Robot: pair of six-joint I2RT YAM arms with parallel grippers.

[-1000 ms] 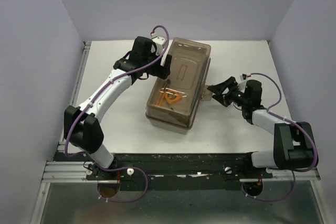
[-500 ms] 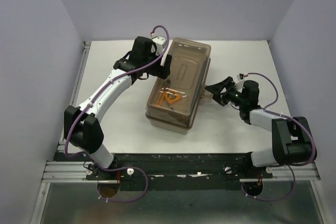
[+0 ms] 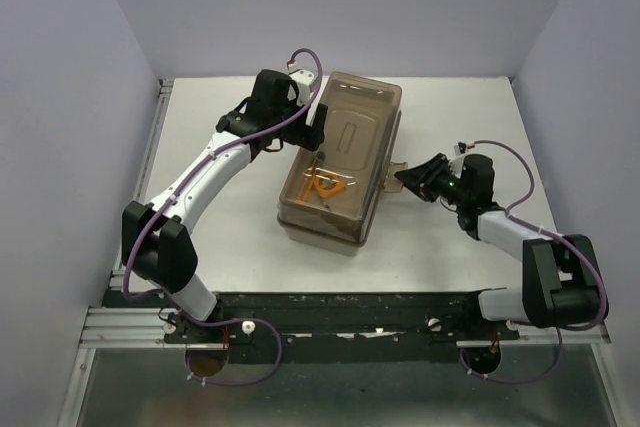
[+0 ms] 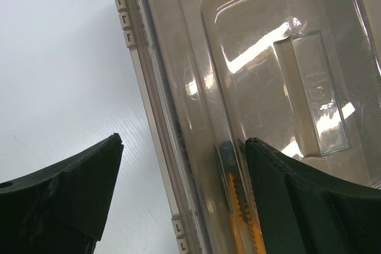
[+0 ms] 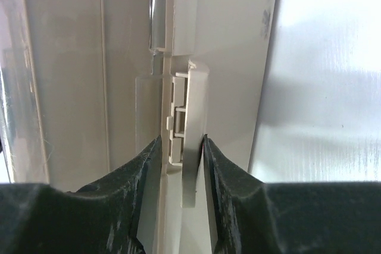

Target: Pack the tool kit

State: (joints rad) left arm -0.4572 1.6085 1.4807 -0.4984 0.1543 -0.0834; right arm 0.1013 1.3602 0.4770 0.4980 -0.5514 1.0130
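Right fingers (image 5: 119, 194) closing in, latch (image 5: 191, 141) between

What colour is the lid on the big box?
The lid is a smoky, see-through brown. The top camera shows it best.

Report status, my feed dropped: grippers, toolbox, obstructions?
Left gripper open, straddling toolbox edge. Right gripper closing on latch. Lid down, tools inside. Nothing in the way.

Before me, a beige toolbox (image 3: 322, 231) lies angled mid-tabletop, lid down. Orange tools (image 3: 325, 187) show through its smoky brown lid (image 3: 350, 137). Its latch (image 5: 193, 117) faces the right edge.
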